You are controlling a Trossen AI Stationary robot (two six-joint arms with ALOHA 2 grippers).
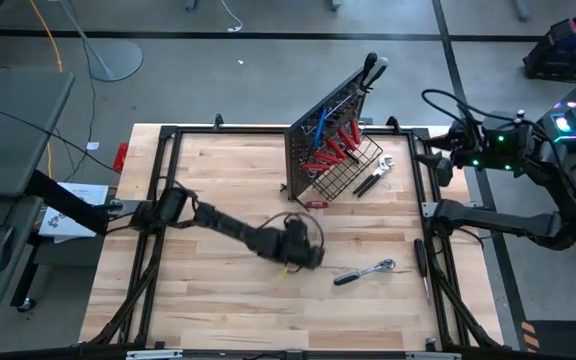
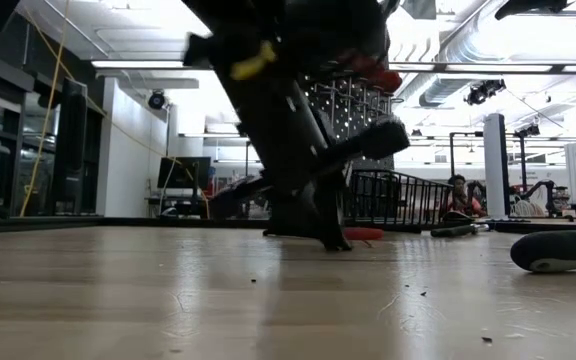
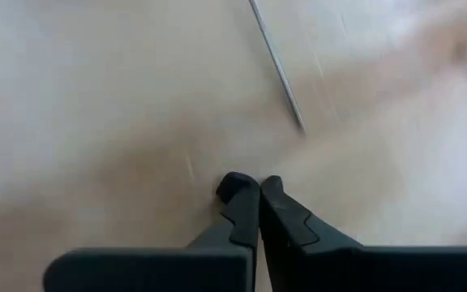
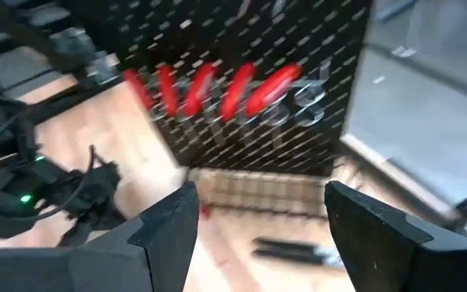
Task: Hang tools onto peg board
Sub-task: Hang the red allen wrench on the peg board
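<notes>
so left gripper (image 1: 313,255) sits low over the middle of the table (image 1: 218,300), jaws clenched tight on nothing. right of it a chrome ratchet (image 1: 365,271) lies flat on the wood. peg board (image 1: 318,135) stands upright toward the back, red-handled pliers (image 1: 336,150) hanging on it. right gripper (image 1: 438,160) waits at the table's right edge, jaws released wide.

Left claw (image 3: 259,188) closed mid-table; right claw (image 4: 258,212) spread wide.
</notes>
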